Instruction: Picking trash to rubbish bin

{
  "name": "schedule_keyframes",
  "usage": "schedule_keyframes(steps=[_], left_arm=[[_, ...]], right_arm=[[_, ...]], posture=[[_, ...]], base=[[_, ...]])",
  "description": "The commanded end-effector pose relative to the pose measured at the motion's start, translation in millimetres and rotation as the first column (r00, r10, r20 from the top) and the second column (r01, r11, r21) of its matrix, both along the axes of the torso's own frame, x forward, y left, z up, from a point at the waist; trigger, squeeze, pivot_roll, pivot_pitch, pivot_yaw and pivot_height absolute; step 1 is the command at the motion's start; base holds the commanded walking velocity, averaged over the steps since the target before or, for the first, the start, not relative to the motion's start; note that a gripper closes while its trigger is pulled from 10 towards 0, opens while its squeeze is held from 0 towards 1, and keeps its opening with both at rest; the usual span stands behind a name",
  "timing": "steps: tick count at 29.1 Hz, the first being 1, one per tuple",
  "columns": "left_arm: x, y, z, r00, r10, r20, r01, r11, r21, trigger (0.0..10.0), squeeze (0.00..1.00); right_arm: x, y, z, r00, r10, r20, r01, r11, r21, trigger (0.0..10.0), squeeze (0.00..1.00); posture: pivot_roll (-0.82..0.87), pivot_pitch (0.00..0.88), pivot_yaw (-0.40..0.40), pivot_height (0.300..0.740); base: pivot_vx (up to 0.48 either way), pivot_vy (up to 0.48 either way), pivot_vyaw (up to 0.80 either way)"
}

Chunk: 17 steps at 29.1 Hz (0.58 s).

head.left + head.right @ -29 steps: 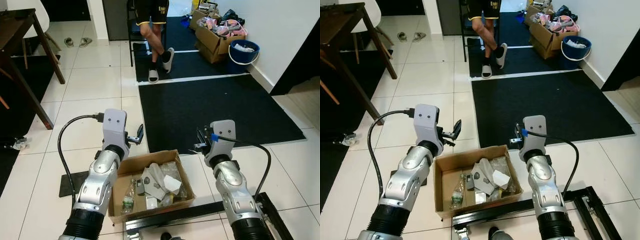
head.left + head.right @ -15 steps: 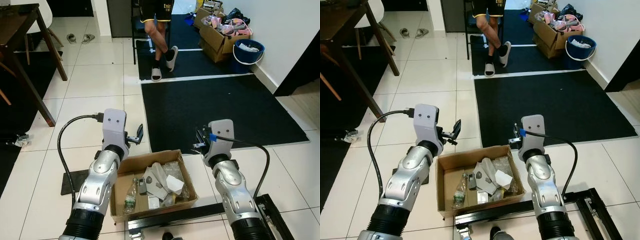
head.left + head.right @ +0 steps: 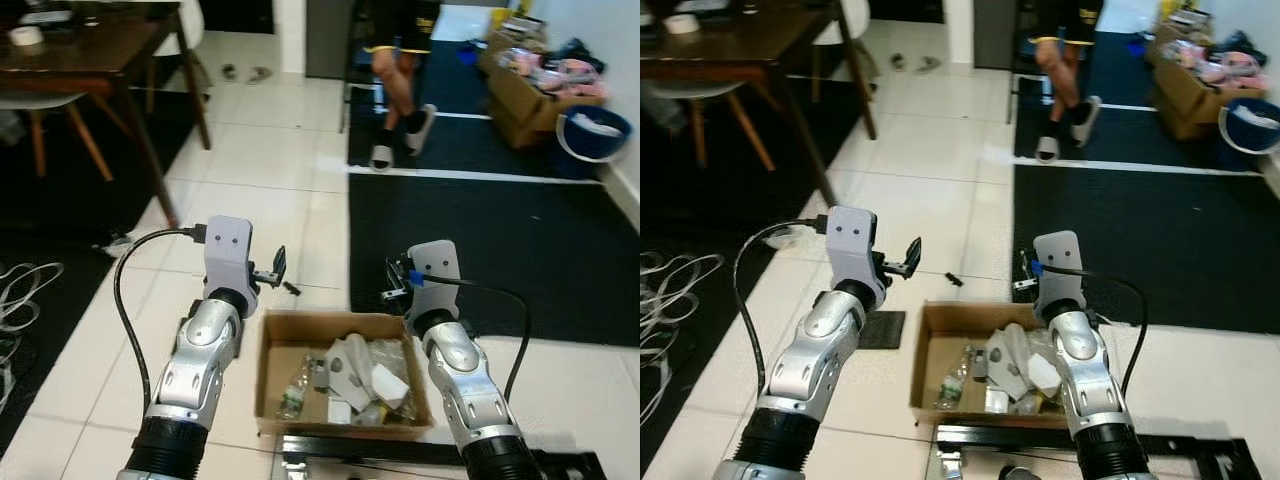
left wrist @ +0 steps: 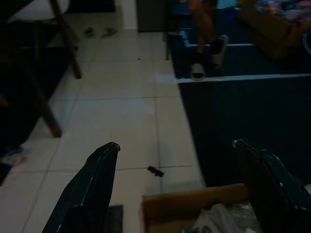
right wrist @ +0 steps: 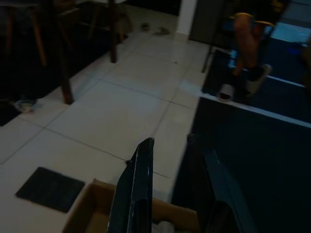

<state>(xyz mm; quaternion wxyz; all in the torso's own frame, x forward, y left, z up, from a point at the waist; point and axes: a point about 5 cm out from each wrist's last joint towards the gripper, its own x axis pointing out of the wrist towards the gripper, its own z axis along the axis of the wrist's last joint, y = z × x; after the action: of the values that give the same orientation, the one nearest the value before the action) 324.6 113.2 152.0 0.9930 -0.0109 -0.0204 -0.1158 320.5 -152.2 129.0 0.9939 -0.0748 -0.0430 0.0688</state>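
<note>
Now both hold nothing, the left gripper [image 4: 182, 182] spread wide and the right gripper [image 5: 167, 187] nearly clenched, above the trash box [image 3: 335, 385], so the small scrap [image 3: 292, 288] at 11 o'clock risks being overlooked.

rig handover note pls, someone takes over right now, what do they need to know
Left pincer: open, empty, raised over the tiles left of the box. Right pincer: fingers close together, holding nothing, above the box's far right corner.
Cardboard box sits between the arms with a bottle and wrappers inside.
Left: a small dark scrap on the tile beyond the box; crumpled litter by the table leg.
A person sits ahead.
</note>
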Motion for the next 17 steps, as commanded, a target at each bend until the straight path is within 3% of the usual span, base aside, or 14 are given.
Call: schedule_keyframes(steps=[1, 17], left_arm=[[-1.6, 2.3, -1.8, 1.000, 0.010, -0.001, -0.010, 1.000, 0.013, 10.0, 0.00], [-1.8, 1.4, -2.5, 1.000, 0.007, -0.003, -0.007, 1.000, 0.014, 10.0, 0.00]], right_arm=[[-1.3, 1.6, -0.8, 1.000, 0.003, -0.008, -0.003, 1.000, -0.009, 10.0, 0.00], [-1.3, 2.2, -1.1, 1.000, 0.007, -0.013, -0.007, 1.000, -0.010, 10.0, 0.00]], posture=[[-0.03, 0.145, 0.017, 0.740], [-0.03, 0.145, 0.017, 0.740]], base=[[0.000, 0.000, 0.80], [0.000, 0.000, 0.80]])
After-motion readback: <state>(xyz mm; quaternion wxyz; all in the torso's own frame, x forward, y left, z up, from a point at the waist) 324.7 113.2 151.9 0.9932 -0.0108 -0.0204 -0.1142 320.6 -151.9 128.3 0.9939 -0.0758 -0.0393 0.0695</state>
